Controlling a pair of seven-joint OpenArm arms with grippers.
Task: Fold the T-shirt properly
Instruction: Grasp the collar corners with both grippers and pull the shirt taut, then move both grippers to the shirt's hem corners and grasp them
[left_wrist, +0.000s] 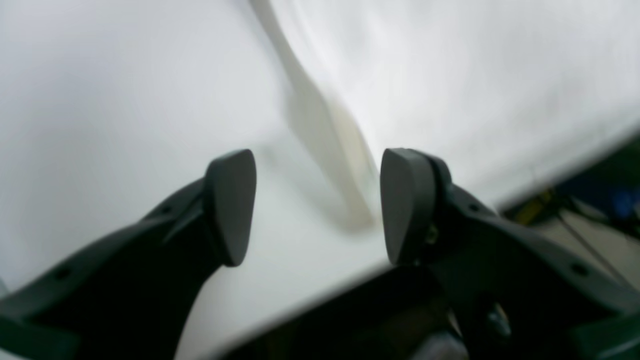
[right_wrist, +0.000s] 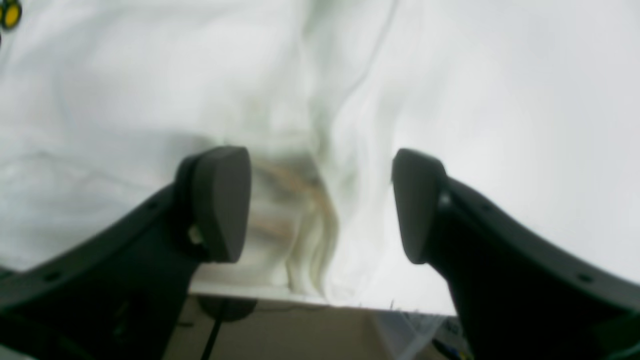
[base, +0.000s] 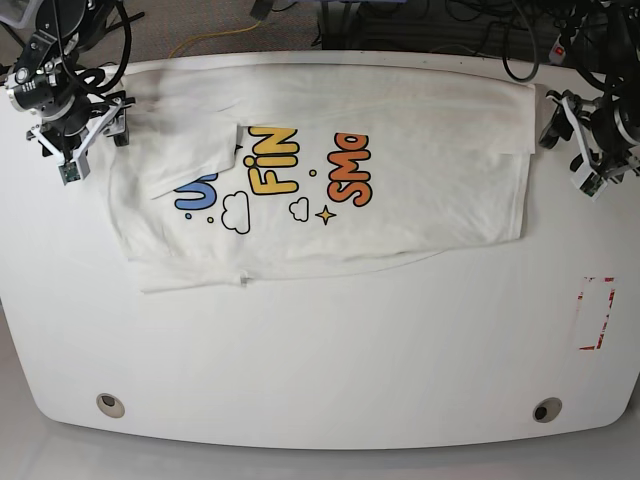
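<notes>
1. Left wrist view: left gripper (left_wrist: 318, 205) has its jaws part open, nothing between them. Below it lies the white T-shirt (left_wrist: 450, 85), with a folded edge or ridge of cloth running down the frame toward the gap between the fingers (left_wrist: 230, 205). Picture is blurred. The table (left_wrist: 280, 280) edge cuts diagonally across the lower right; dark clutter shows beyond it.

2. Right wrist view: right gripper (right_wrist: 320, 205) is also released, jaws wide apart, empty. Rumpled T-shirt (right_wrist: 125, 100) cloth fills the left and centre, with bunched wrinkles falling between the fingers (right_wrist: 220, 200) toward the table (right_wrist: 525, 100) edge. A bit of yellow print shows at the top left corner. Plain white surface on the right. Blurred too.

3. Base view: T-shirt (base: 420, 200) lies spread on the white table (base: 320, 350), in the far half, print side up. The far strip is folded over toward the near side, showing plain white. One flap at the left is folded in and covers part of the blue lettering (base: 196, 195); yellow lettering (base: 272, 160), orange lettering (base: 350, 170), clouds and a star are visible.

4. Base view, grippers: right gripper (base: 72, 135) sits at the far left corner of the shirt, over or just beside the cloth edge. Left gripper (base: 585, 140) is at the far right, just beside the shirt's right edge. Neither touches the shirt.

5. Base view, other: a red-outlined rectangle mark (base: 596, 313) sits on the table near the right edge, well apart from the shirt.
</notes>
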